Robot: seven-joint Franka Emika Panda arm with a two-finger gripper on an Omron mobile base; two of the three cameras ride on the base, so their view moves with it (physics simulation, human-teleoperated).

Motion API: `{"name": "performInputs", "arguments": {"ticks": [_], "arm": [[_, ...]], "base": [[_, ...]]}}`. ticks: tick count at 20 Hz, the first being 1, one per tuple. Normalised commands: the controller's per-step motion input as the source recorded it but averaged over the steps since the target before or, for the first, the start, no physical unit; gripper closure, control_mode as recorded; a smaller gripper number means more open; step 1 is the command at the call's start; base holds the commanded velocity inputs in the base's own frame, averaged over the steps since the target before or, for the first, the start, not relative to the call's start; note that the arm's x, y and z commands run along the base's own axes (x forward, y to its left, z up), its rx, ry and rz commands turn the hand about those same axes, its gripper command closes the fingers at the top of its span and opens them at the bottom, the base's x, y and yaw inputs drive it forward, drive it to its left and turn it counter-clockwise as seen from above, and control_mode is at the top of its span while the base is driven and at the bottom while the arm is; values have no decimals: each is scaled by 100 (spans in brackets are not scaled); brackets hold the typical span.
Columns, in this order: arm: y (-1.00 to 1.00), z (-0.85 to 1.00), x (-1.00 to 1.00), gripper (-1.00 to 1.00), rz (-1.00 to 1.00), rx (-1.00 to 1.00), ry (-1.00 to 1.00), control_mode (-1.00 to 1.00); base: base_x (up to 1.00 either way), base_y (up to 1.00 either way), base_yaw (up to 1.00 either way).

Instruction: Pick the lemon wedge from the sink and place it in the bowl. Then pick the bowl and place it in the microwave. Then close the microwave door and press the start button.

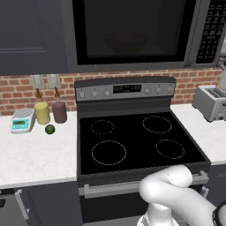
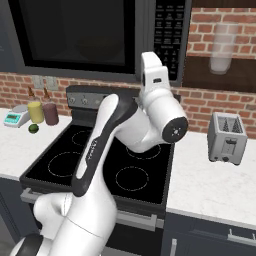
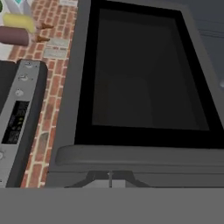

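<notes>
gripper (image 3: pixel 110 180): jaws closed, empty, near the handle | microwave door (image 3: pixel 144 74): shut, straight ahead | bowl (image 1: pixel 126 43): dim shape beyond the glass | risk: start button lies sideways of gripper; wrong key likely

microwave (image 1: pixel 132 33) above stove (image 1: pixel 137 141) — toaster (image 1: pixel 211 102) right, lime (image 1: pixel 50 129) left
</notes>
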Motion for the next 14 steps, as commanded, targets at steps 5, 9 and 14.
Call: {"name": "performInputs", "arguments": {"ticks": [5, 9, 14], "arm": [[0, -3, 46, 100, -6, 0, -8, -100], [0, 0, 57, 100, -8, 0, -3, -100], [0, -12, 49, 100, -6, 0, 0, -100]], "base": [[0, 0, 0], [0, 0, 0], [0, 0, 0]]}}
